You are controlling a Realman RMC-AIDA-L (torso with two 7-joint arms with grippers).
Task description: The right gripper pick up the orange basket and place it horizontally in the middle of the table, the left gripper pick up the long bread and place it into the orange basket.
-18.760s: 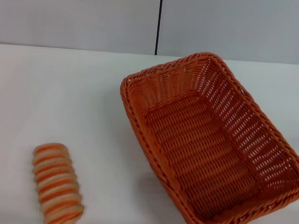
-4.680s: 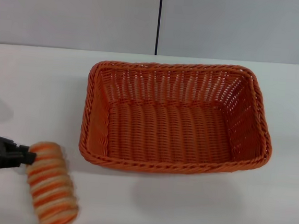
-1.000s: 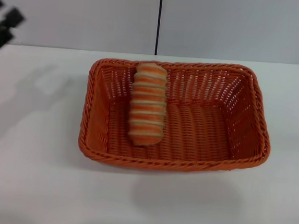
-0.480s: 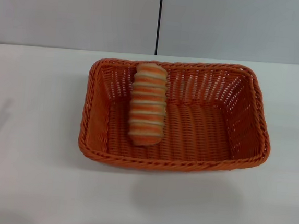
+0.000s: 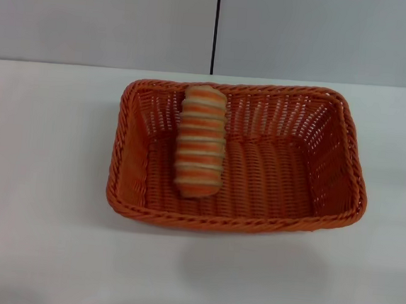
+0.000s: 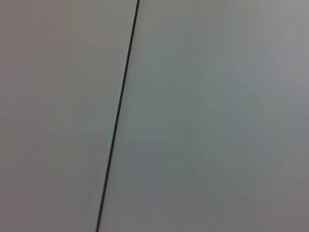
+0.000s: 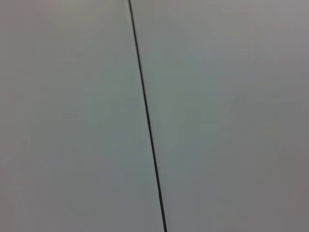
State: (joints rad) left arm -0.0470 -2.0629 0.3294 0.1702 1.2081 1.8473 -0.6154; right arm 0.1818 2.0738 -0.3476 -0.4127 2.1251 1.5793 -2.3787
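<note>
long bread inside orange basket

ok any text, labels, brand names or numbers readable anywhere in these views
None. The orange basket, the long bread lying in it, the table and the grey wall carry no writing, label or number. Both wrist views show only plain wall with a dark seam.
</note>
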